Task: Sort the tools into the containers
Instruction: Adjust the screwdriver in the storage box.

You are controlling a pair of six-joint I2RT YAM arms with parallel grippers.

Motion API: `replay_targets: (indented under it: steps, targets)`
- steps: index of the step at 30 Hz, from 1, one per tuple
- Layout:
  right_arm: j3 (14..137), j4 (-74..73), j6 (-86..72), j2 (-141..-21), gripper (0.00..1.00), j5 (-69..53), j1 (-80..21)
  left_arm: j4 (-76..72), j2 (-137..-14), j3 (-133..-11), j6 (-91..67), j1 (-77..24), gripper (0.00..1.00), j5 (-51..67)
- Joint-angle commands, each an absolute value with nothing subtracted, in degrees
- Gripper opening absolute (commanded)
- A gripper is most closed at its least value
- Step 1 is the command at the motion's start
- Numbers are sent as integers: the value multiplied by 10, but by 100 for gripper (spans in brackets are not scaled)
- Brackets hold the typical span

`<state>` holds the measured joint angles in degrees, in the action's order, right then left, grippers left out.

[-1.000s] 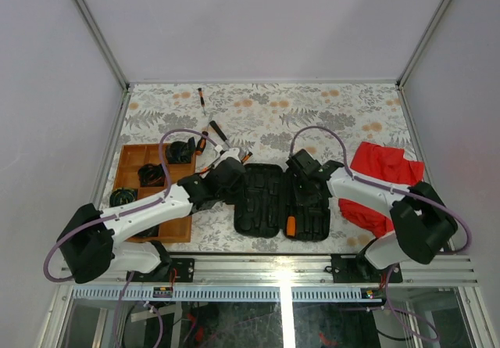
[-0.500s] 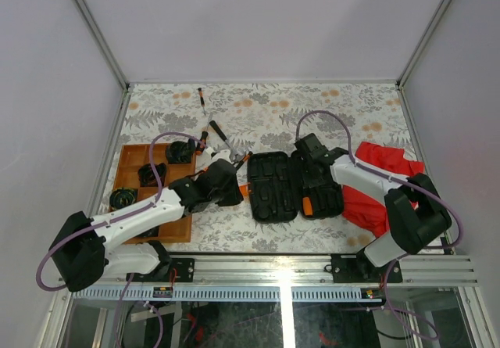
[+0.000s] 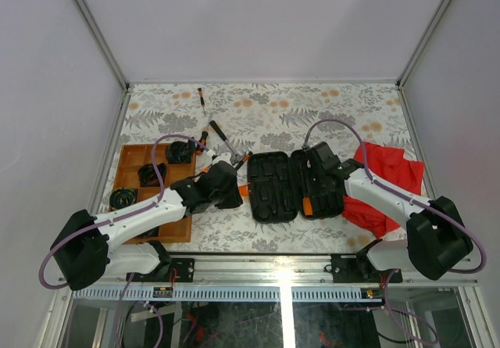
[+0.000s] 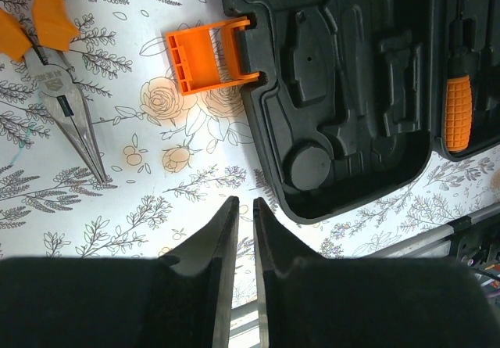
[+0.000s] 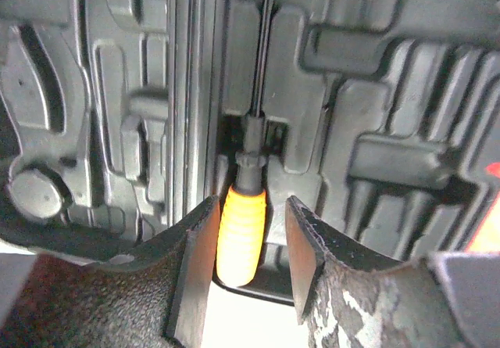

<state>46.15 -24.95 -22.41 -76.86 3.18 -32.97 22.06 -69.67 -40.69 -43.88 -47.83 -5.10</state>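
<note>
An orange-handled screwdriver (image 5: 241,234) is seated in a slot of the open tool case (image 3: 269,188), low in the right wrist view. The right gripper (image 5: 251,207) is held astride it, jaws parted and clear, apparently to leave it bedded. The left gripper (image 4: 244,207) is held nearly closed and empty, with pliers (image 4: 62,105) seen unsorted at the upper left of its view.

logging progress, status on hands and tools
Left hand nearly shut, empty, over floral table. Right hand open, straddling orange-handled screwdriver seated in black moulded plastic case. Orange-handled needle-nose pliers loose beside case; nothing blocking.
</note>
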Motion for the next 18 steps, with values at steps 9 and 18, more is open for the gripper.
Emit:
replay_targets:
  steps: [9,18]
  targets:
    - [434,-267,-256,-808,46,-28,-330,197,-700,-402,-441,-474,11,-44]
    - [425,-267,-266,-788,31,-21,-330,197,-697,-399,-447,-474,11,-44]
